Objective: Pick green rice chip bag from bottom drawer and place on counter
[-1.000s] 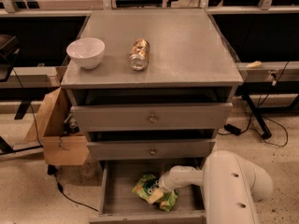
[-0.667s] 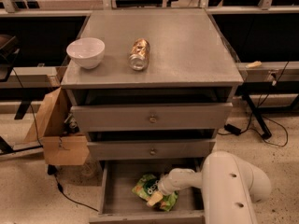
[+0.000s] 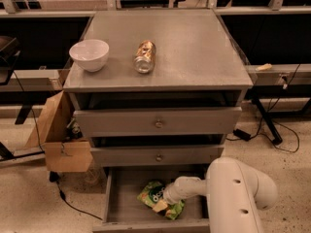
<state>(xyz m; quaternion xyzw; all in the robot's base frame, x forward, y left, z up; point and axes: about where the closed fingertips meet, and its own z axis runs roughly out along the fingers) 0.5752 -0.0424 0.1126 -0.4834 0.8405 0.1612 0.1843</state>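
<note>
speckled pale floor and dark shelving surround a grey metal cabinet. low in it, the green rice chip bag [image 3: 151, 195] lies on the floor of the pulled-out bottom drawer [image 3: 121, 200], right of centre and tilted. the gripper [image 3: 168, 199] sits down on the bag's right part, at the end of the white arm [image 3: 233, 191] that reaches in from the near right; whether it has closed on the pouch i cannot tell (its tip is buried against the crinkled film).

judging from this, the risks are a slippery pouch sliding out on the lift, or the bag or wrist catching the front of the middle drawer [image 3: 158, 157] overhanging just above. a pinch on one corner alone could let it swing and drop.

above, the counter [image 3: 194, 42] carries a white bowl [image 3: 89, 55] at left and a can [image 3: 145, 56] beside it, leaving bare room at right.

count: one bag, one bowl, one can, three drawers, and one cardboard box [image 3: 60, 142] at the cabinet's left.
</note>
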